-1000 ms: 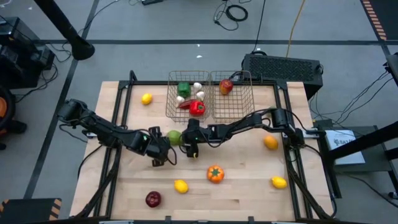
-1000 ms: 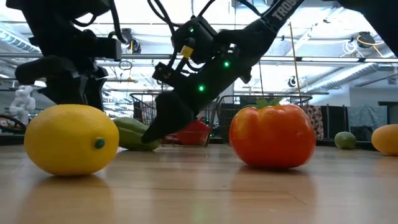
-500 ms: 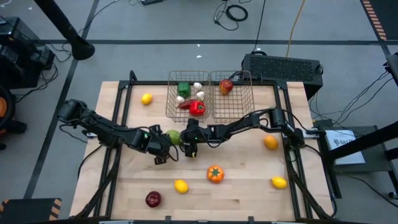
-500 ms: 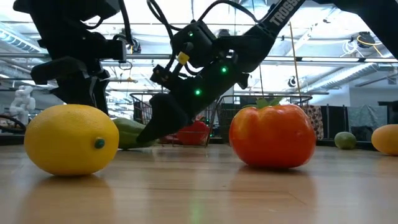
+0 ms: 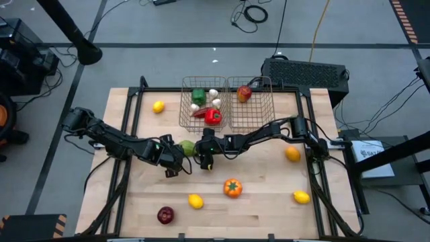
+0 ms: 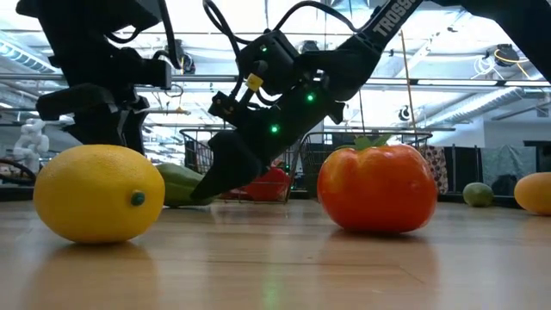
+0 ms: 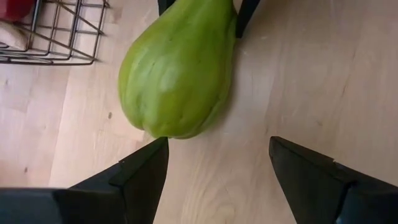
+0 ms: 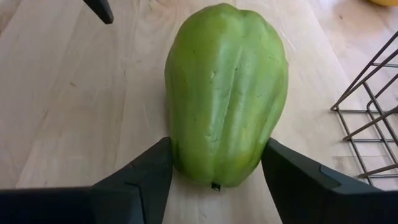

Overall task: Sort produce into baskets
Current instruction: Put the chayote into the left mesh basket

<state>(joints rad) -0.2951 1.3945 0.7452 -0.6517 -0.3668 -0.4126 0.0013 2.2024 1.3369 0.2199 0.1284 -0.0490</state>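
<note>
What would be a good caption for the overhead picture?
Both robot hands meet at a green chayote lying mid-table, just in front of two wire baskets.
</note>
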